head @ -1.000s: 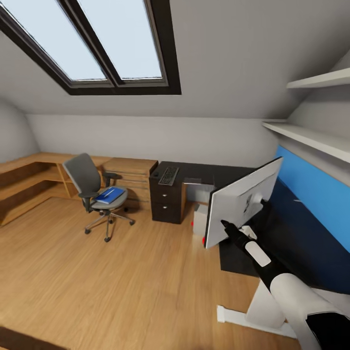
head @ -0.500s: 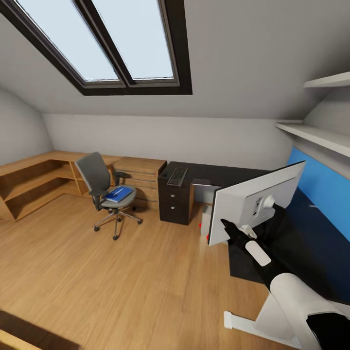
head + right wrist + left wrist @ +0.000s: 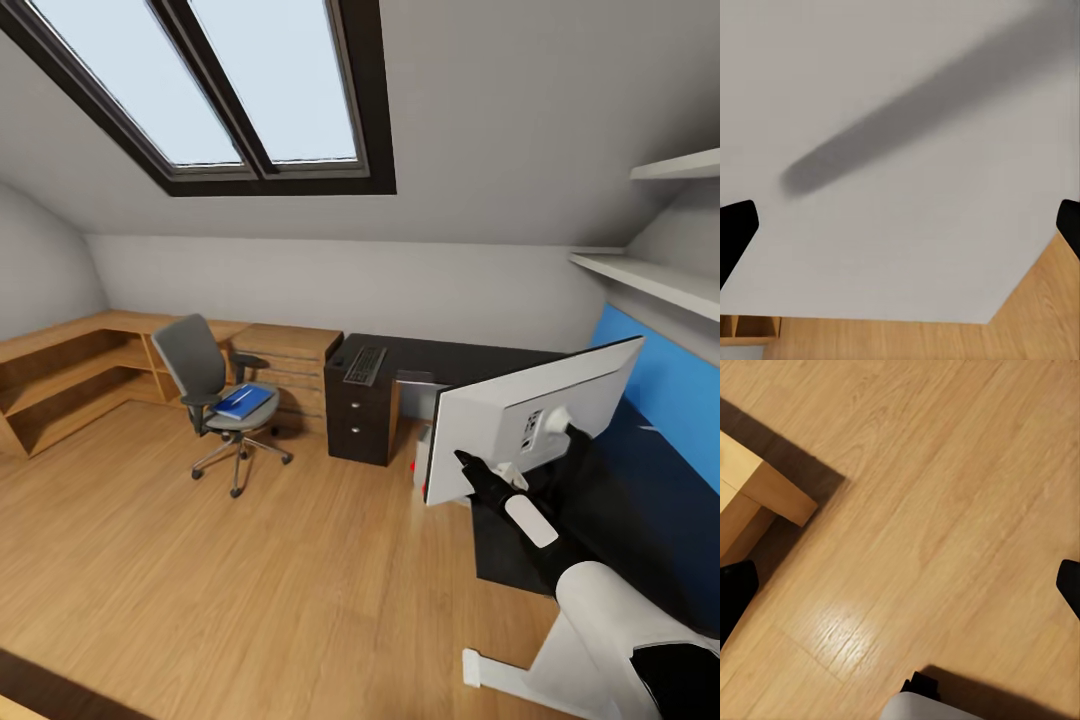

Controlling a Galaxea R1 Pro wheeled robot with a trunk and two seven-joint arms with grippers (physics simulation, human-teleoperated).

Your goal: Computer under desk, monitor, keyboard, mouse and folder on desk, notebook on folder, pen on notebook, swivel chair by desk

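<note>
My right gripper (image 3: 900, 225), jaws spread wide and empty, faces the monitor (image 3: 525, 415)'s grey back, its long axis running along the desk (image 3: 520, 540)'s front edge.

Landmark: black drawer cabinet (image 3: 362, 420), standing against the far wall on the wood-plank floor (image 3: 230, 580).

- Skylight (image 3: 230, 85): two panes in a dark frame, set in the sloped ceiling above and left of the cabinet.
- Light-wood drawer unit (image 3: 290, 365): just left of the cabinet, touching its side.
- Low light-wood corner bench (image 3: 70, 375): further left of the cabinet, wrapping the room's corner, open shelves beneath.
- White wall shelves (image 3: 650, 270): two boards, above and right of the cabinet.
- Light-wood block corner (image 3: 765, 491): seen in the left wrist view, resting on the floor; distance from the cabinet cannot be told.
</note>
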